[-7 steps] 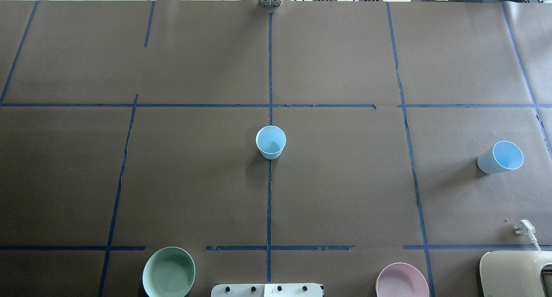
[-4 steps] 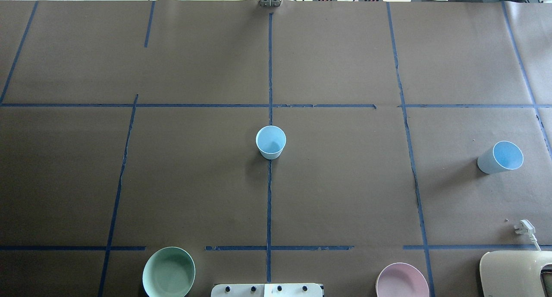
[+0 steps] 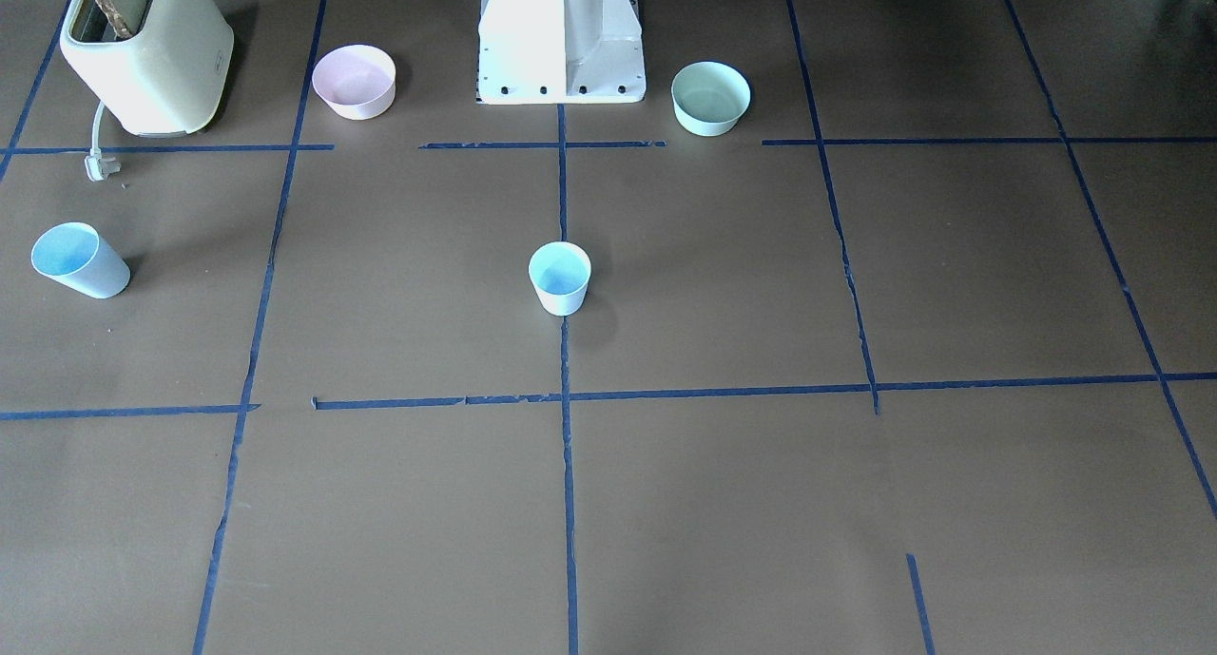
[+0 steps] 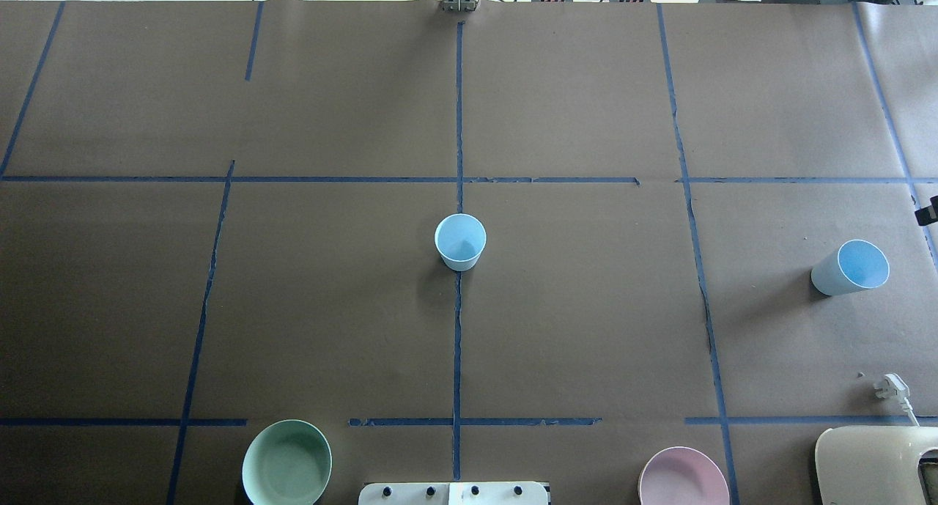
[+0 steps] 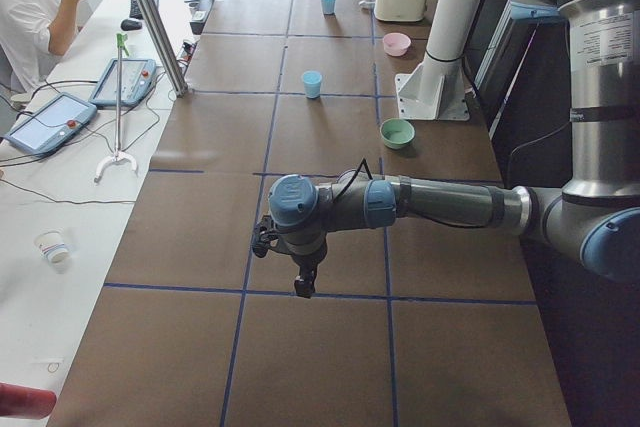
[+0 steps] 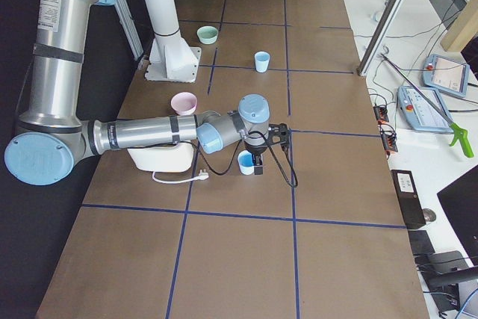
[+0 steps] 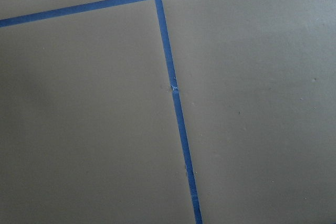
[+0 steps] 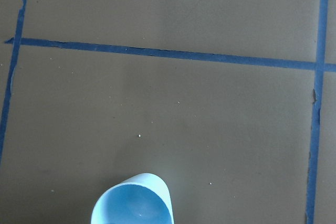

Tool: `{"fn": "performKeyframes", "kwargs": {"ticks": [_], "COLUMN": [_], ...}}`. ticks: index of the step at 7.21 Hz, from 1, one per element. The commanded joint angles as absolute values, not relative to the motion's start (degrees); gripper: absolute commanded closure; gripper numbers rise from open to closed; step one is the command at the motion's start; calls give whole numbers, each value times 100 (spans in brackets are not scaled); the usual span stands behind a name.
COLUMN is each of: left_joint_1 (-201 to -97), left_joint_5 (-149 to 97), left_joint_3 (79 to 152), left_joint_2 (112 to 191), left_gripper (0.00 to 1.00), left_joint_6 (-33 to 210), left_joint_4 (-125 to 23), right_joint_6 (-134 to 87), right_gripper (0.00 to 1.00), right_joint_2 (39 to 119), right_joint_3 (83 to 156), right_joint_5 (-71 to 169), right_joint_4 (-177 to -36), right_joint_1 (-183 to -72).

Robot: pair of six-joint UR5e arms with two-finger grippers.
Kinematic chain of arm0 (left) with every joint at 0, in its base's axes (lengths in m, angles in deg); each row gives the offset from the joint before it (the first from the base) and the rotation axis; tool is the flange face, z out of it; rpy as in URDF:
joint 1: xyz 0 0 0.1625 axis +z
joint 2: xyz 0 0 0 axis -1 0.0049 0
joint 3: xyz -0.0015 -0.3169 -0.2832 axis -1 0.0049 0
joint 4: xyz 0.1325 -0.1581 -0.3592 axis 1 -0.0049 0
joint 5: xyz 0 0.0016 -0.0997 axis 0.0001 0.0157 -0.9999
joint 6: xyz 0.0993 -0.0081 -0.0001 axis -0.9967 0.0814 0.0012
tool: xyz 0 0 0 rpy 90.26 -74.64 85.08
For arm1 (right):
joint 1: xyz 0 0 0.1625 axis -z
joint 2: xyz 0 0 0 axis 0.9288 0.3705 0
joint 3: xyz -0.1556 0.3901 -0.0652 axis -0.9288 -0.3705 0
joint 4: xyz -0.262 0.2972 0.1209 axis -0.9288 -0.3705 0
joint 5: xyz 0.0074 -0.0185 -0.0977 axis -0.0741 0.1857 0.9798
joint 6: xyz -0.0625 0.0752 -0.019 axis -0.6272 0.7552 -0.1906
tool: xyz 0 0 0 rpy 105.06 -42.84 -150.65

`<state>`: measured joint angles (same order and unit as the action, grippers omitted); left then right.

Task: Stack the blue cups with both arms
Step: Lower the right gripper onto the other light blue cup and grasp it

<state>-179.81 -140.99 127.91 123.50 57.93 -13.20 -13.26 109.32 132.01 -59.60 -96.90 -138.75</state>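
Note:
One blue cup (image 4: 460,241) stands upright on the centre tape line and also shows in the front view (image 3: 560,277). The second blue cup (image 4: 850,267) stands at the far right, and also shows in the front view (image 3: 79,260) and the right wrist view (image 8: 132,203). In the exterior right view my right gripper (image 6: 258,169) hangs right beside this cup (image 6: 246,162); I cannot tell whether it is open. A black bit of the right arm (image 4: 927,213) shows at the overhead view's right edge. My left gripper (image 5: 300,290) hangs over bare table far from both cups; I cannot tell its state.
A mint-green bowl (image 4: 286,463) and a pale pink bowl (image 4: 683,479) stand on either side of the white pedestal (image 3: 561,37). A cream toaster (image 4: 876,465) with a white plug (image 4: 890,386) is at the near right. An operator (image 5: 30,7) sits beyond the table.
A black part of the right arm has come into the overhead view at the right edge, above the right cup. Neither cup has moved.

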Motion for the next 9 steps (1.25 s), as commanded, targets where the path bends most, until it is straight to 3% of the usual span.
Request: {"fn": "performKeyframes", "kwargs": {"ticks": [1, 3, 5, 6, 8, 9], "left_joint_1": [-17972, -17972, -17972, -17981, -17972, -17972], "left_joint_5": [-14106, -14106, -14106, -14106, -14106, -14106], "left_joint_3": [12782, 12755, 12782, 12790, 12782, 12782], "left_joint_2": [12352, 12360, 12352, 12352, 12343, 12352], "left_gripper": [0, 0, 0, 0, 0, 0], "left_joint_6": [5793, 5810, 5810, 5801, 5793, 5793], "left_joint_4": [-1341, -1341, -1341, -1341, -1341, -1341], "right_joint_6": [-761, -795, -769, -761, -760, -752], "right_gripper": [2, 2, 11, 33, 87, 99], "right_joint_2": [10954, 10954, 10920, 10858, 10779, 10770], "right_joint_3": [12734, 12600, 12408, 12337, 12327, 12327], "right_joint_5": [-5595, -5586, -5551, -5525, -5516, -5542], "right_joint_4": [-8839, -8837, -8837, -8846, -8846, -8846], "right_joint_1": [-13235, -13128, -12892, -12829, -12829, -12829]}}
